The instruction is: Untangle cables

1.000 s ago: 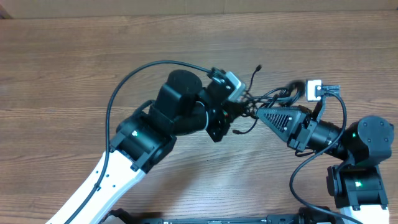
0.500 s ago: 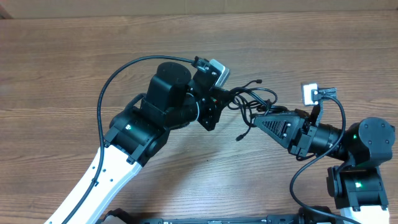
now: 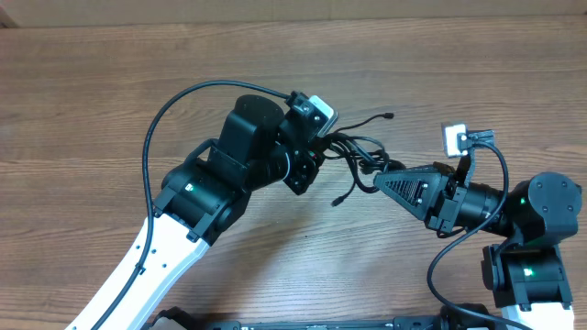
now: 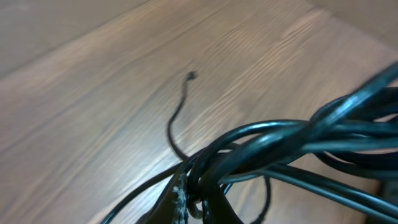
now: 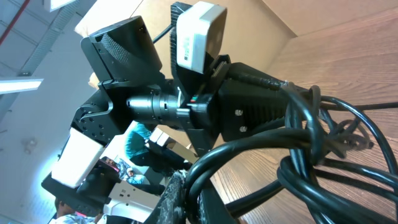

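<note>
The step in hand looks like drawing the knot open, and it would go best if the two arms moved apart slowly along the 9-to-3 o'clock line, watching which strand slides and which binds, rather than tugging hard and cinching the loops tighter. The cables (image 3: pixel 359 149) hang as a bunched clump just right of the table's (image 3: pixel 110 92) middle, stretched between the grippers and seemingly lifted off the wood. One upper tail (image 3: pixel 389 116) runs out toward 1 o'clock and a lower tail (image 3: pixel 337 200) droops toward 7 o'clock. Both are slack, so either would likely be the easier strand to feed back through a loop. The left gripper (image 3: pixel 323 147) sits at 9 o'clock of the clump and the right gripper (image 3: pixel 378 176) at 4 o'clock. In the left wrist view its fingers (image 4: pixel 180 200) are pressed together on several strands where they cross. In the right wrist view that arm's fingers (image 5: pixel 176 194) likewise pinch a thick sheaf of cord at the frame's bottom edge, with no gap visible between them.
</note>
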